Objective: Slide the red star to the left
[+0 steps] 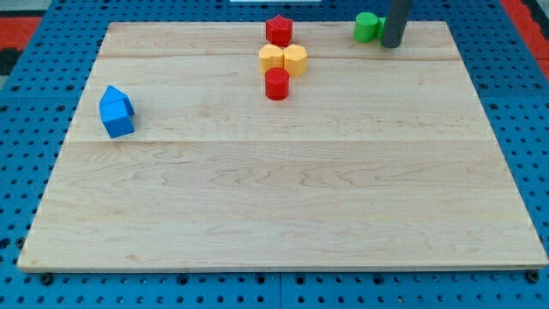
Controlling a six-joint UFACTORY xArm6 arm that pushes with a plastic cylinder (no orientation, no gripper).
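Note:
The red star [279, 30] sits near the board's top edge, a little right of centre. Just below it lie two yellow blocks, a heart-shaped one [272, 58] and a hexagon [295, 59], touching each other. A red cylinder [276, 84] stands right below the yellow pair. My tip [392, 43] is at the top right, well to the right of the red star and at another green block just right of a green cylinder [368, 27].
Two blue blocks [116, 112] sit together near the wooden board's [283, 206] left edge. The board lies on a blue perforated base [17, 172].

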